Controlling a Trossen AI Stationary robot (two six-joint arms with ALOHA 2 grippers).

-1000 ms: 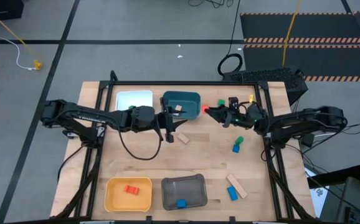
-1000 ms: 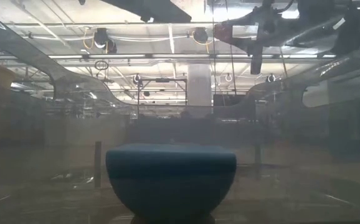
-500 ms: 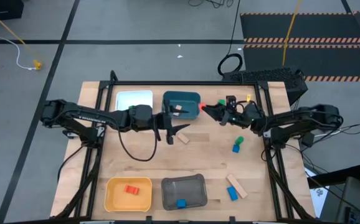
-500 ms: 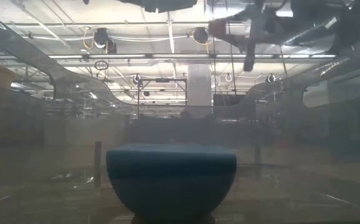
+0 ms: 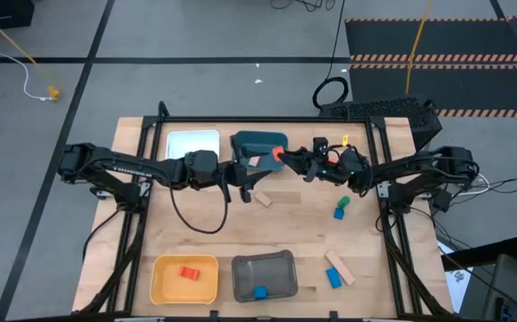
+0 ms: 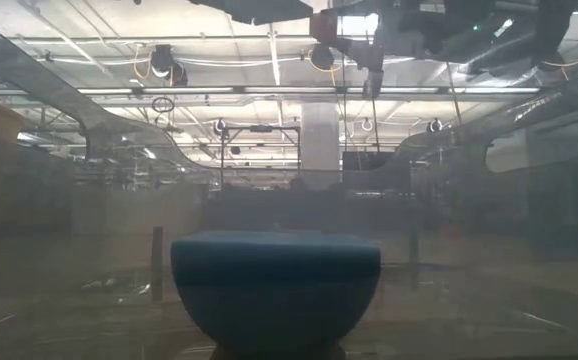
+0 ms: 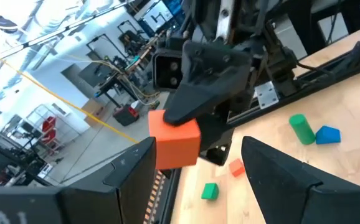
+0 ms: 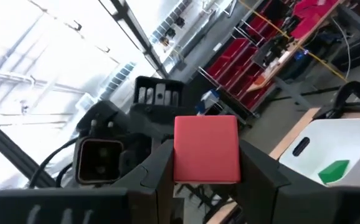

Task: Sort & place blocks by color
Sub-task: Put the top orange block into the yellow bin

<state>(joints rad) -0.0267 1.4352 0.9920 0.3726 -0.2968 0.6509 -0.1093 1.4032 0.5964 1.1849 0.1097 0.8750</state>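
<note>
Right gripper point(image 5: 281, 156) clamped on red block point(image 5: 277, 154), frame centre-top; my left gripper point(image 5: 246, 178) wide, close. Worried they'll collide, block drops.

A light wooden table point(image 5: 196, 237) with a dark frame along its edges carries four bins. At the far side a white bin point(image 5: 191, 142) sits beside a teal bin point(image 5: 255, 143). At the near side a yellow bin point(image 5: 185, 278) sits beside a grey bin point(image 5: 263, 275).

Loose blocks lie straight on the wood. A tan block point(image 5: 263, 199) lies near the middle, just in front of the teal bin. On the right side a green block point(image 5: 343, 202) touches a blue block point(image 5: 338, 213). Near the right front corner a tan bar point(image 5: 340, 266) lies tilted, with a second blue block point(image 5: 332, 278) against it.
</note>
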